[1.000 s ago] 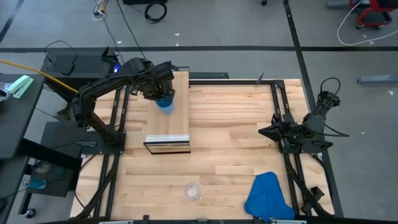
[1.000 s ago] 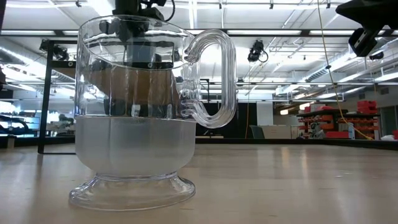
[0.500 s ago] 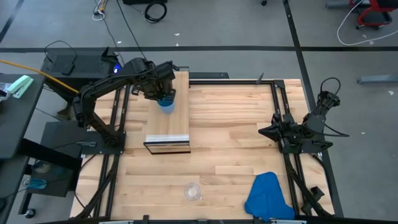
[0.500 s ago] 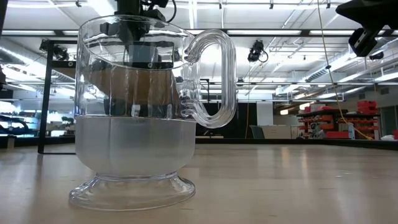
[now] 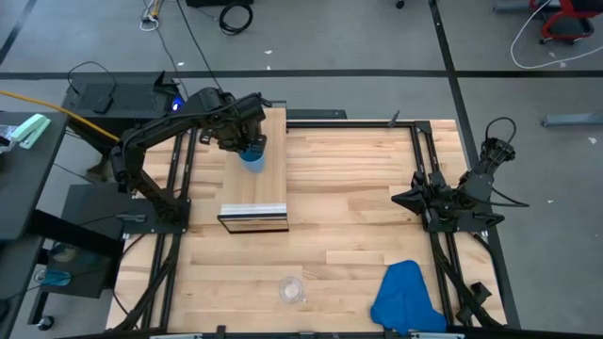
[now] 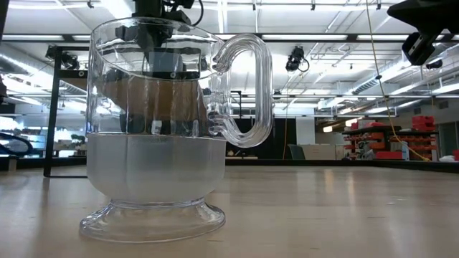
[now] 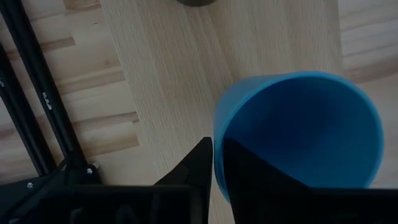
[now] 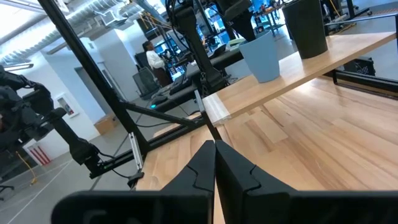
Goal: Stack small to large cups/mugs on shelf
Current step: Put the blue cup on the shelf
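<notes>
The bright blue cup [image 5: 252, 157] stands on the far part of the light-wood shelf [image 5: 254, 193]. My left gripper [image 5: 243, 141] is above it and shut on its rim, which shows in the left wrist view [image 7: 298, 124]. The tall black cup [image 8: 308, 25] stands on the shelf just beyond the blue cup [image 8: 264, 56]; in the high view my left arm hides it. The clear cup [image 5: 292, 289] stands on the table near the front edge and fills the low view [image 6: 154, 136]. My right gripper [image 5: 398, 198] is shut and empty at the table's right. My left gripper holds the blue cup by its rim wall [image 7: 217, 134], on the side toward the table's left. One finger [image 7: 249, 174] is inside the cup and one finger [image 7: 196, 165] outside. The fingers come from above, pointing down. The cup is upright, its base on the shelf [image 8: 270, 78].
A blue cloth [image 5: 405, 297] lies at the table's front right. Black frame rails [image 5: 184, 179] run along the table's left and right sides. Bare tabletop [image 5: 349, 188] lies between the shelf and my right arm.
</notes>
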Action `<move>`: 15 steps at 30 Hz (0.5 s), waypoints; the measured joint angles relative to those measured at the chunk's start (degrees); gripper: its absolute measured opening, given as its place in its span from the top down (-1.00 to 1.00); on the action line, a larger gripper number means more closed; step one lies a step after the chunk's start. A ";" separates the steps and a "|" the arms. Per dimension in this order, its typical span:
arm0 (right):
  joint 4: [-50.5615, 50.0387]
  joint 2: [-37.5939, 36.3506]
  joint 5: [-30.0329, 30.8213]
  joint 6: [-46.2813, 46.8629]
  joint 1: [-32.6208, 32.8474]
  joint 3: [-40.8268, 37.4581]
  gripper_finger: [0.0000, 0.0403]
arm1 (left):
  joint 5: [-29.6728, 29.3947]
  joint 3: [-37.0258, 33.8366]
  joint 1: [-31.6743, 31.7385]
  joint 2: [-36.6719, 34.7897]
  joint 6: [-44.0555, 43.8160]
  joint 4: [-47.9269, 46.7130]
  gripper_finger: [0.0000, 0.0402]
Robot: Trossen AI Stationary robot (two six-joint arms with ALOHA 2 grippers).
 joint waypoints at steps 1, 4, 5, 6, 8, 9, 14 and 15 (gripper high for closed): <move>-0.01 -0.01 0.00 0.00 0.01 0.00 0.92 | 0.00 0.00 0.03 0.00 0.01 -0.02 0.76; -0.01 -0.01 0.00 0.00 0.00 0.00 0.92 | 0.00 0.00 0.17 0.00 0.00 -0.04 0.76; 0.00 -0.01 0.01 0.00 0.02 0.00 0.92 | 0.00 0.00 0.17 0.00 0.00 -0.09 0.76; -0.01 -0.01 0.00 0.00 0.01 0.00 0.92 | 0.00 0.00 0.17 0.00 0.00 -0.20 0.76; -0.01 0.00 0.01 0.00 0.02 0.00 0.92 | 0.00 0.00 0.17 0.00 0.00 -0.91 0.76; 0.00 -0.01 0.01 0.00 0.00 0.00 0.92 | 0.00 0.00 0.17 0.00 0.00 -1.05 0.76; 0.00 0.00 0.01 0.01 0.02 -0.01 0.92 | -0.11 0.00 0.17 0.00 0.00 -0.92 0.76; 0.00 -0.01 0.01 0.00 0.01 0.00 0.92 | -0.31 0.00 0.17 0.00 0.00 -0.90 0.76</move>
